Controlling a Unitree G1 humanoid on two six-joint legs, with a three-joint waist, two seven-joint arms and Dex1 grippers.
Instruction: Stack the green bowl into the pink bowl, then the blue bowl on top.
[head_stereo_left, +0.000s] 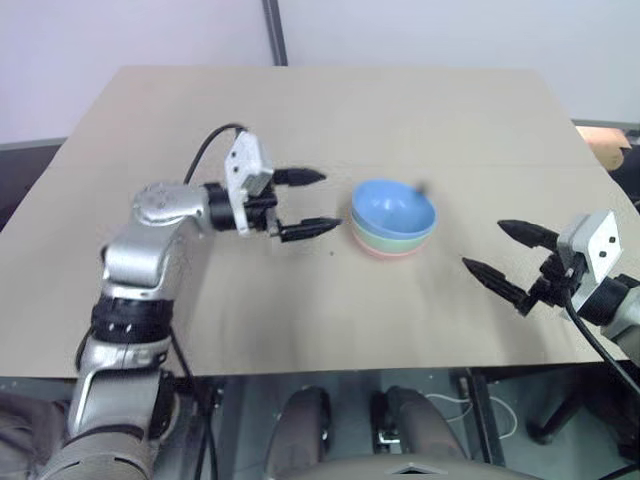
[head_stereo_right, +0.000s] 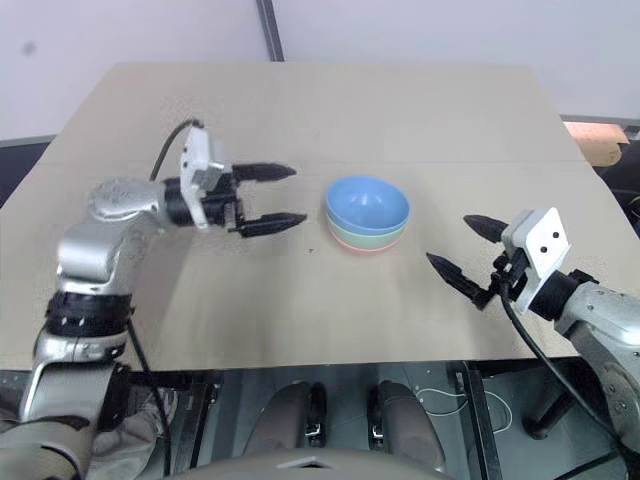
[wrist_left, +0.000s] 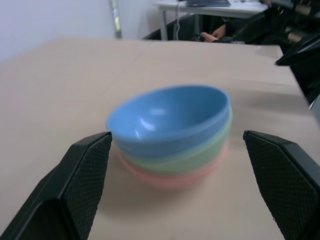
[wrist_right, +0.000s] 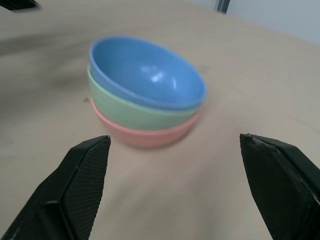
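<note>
Stack complete at the centre of the plain beige surface (head_stereo_left: 300, 110): smooth sky-blue bowl (head_stereo_left: 394, 209) nested in mint-green bowl (head_stereo_left: 400, 241), inside salmon-pink bowl (head_stereo_left: 390, 254). Left hand (head_stereo_left: 300, 204) at nine o'clock and right hand (head_stereo_left: 510, 257) at four o'clock both stand spread, empty, apart from the bowls; release judged finished.

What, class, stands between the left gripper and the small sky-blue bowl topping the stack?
Nothing visible. The left gripper, open, faces the small sky-blue bowl across bare tan table; the bowl is already nested on the mint-green bowl.
</note>
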